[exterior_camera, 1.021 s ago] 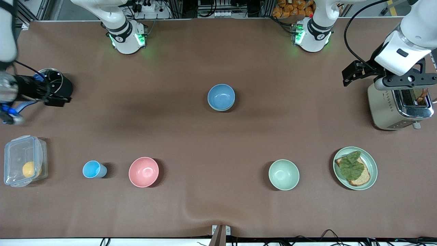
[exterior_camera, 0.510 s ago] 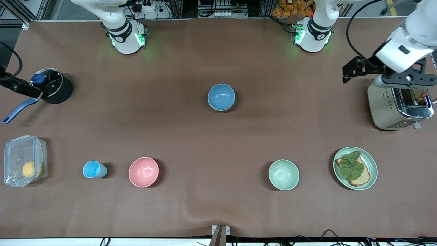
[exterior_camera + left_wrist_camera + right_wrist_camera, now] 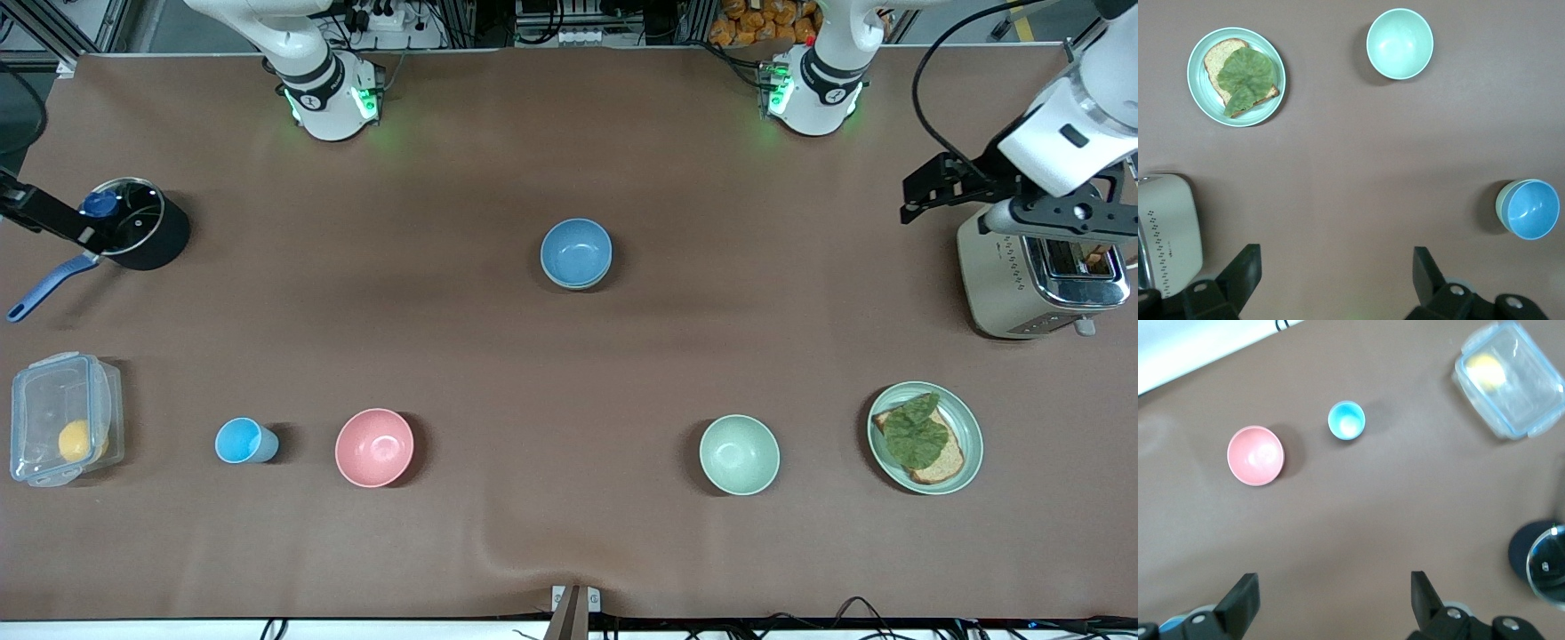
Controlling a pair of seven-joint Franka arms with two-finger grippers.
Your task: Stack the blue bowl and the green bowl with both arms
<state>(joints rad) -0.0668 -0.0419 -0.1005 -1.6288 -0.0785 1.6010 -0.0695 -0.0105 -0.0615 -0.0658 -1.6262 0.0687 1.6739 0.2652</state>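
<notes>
The blue bowl [image 3: 576,251] sat nested in the green bowl [image 3: 569,282] at the middle of the table [image 3: 569,551], the green rim showing only as a thin crescent under the blue one; in my left wrist view the green bowl [image 3: 1502,204] peeked out beside the blue bowl [image 3: 1533,209]. Bare brown cloth lay all around the stack, well apart from everything else. Nearer the front camera stood a row: a clear lidded box [image 3: 60,418] by the table edge at my right arm's end, then a light-blue cup [image 3: 241,441], a pink bowl [image 3: 374,447], a second green bowl [image 3: 739,454] and a green plate [image 3: 969,436] with toast and a leaf, toward my left arm's end.

My left gripper [image 3: 1335,275] hung high over the toaster [image 3: 1040,280] near the table edge at that end, its fingers [image 3: 1426,267] spread wide and holding nothing. My right gripper [image 3: 1335,599] hovered over the black pot [image 3: 138,223] at the other end, close to the table's edge, fingers [image 3: 1425,593] likewise wide apart and empty. Both arms were drawn out to the ends, leaving the whole middle of the table free.
</notes>
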